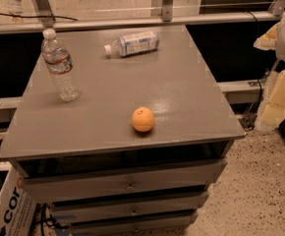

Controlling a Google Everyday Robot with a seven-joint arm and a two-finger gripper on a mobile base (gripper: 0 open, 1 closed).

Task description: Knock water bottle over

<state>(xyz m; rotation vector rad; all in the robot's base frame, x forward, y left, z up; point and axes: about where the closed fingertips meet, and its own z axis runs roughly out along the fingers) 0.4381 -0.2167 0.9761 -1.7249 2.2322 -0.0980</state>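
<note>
The tool is in view at far right, open, and the water bottle stands upright at left of the tabletop.

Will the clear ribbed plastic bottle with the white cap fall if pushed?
Probably: the clear ribbed water bottle stands tall and narrow, so it likely tips. Being round, it may then roll. The gripper is far right, away from it.
</note>
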